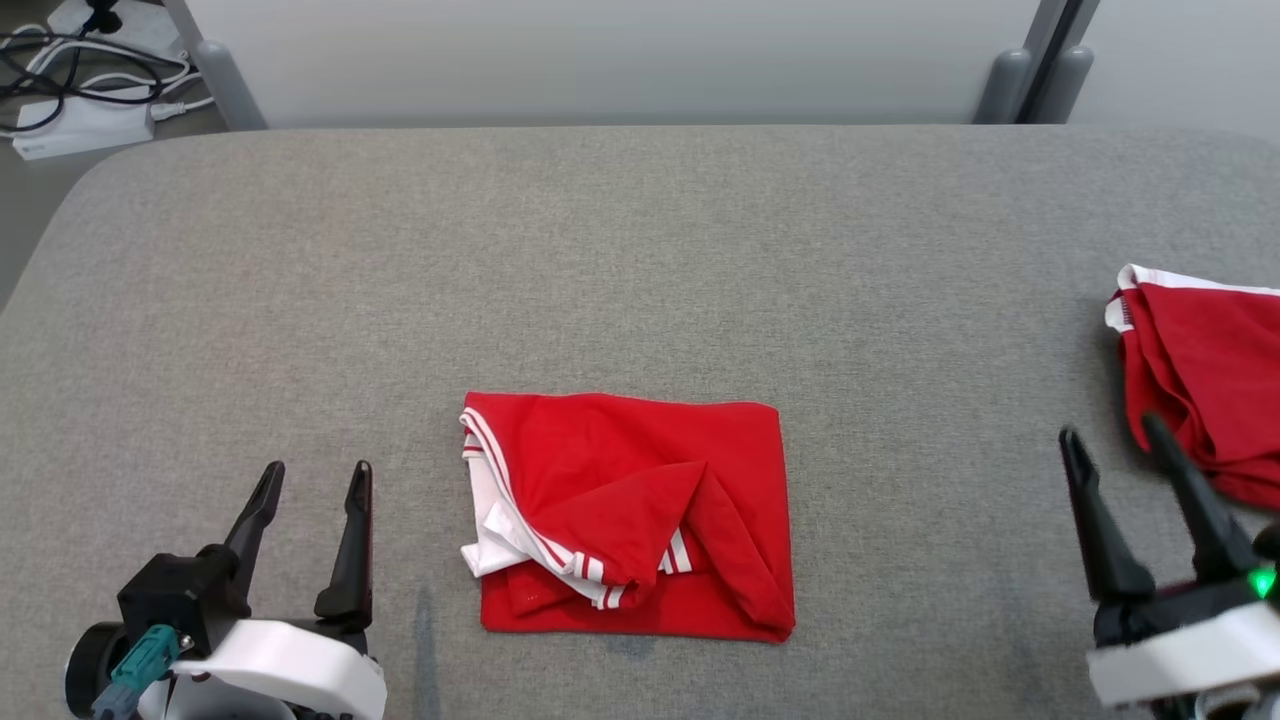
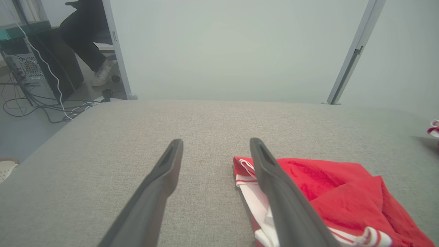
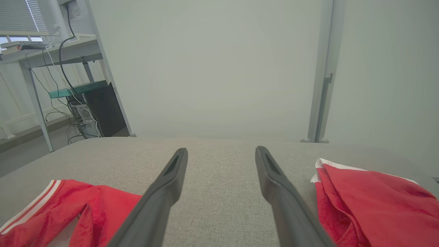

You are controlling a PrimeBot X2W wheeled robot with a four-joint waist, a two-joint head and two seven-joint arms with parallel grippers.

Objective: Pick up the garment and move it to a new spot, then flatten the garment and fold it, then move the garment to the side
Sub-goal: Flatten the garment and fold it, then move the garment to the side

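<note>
The folded garment [image 1: 620,440] lies flat on the grey table [image 1: 640,250] between my grippers, touching neither. My left gripper [image 1: 318,468] and right gripper [image 1: 1111,428] both stand open, holding nothing; a second red garment [image 1: 1200,370] lies beside the right one

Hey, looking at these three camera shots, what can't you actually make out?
Second red garment, head view: cut off by the right edge, partly behind the right claw.
Folded garment, left wrist view: the left claw covers part of its white side.
Person, left wrist view: legs and a shoe; rest cropped by the top edge.
</note>
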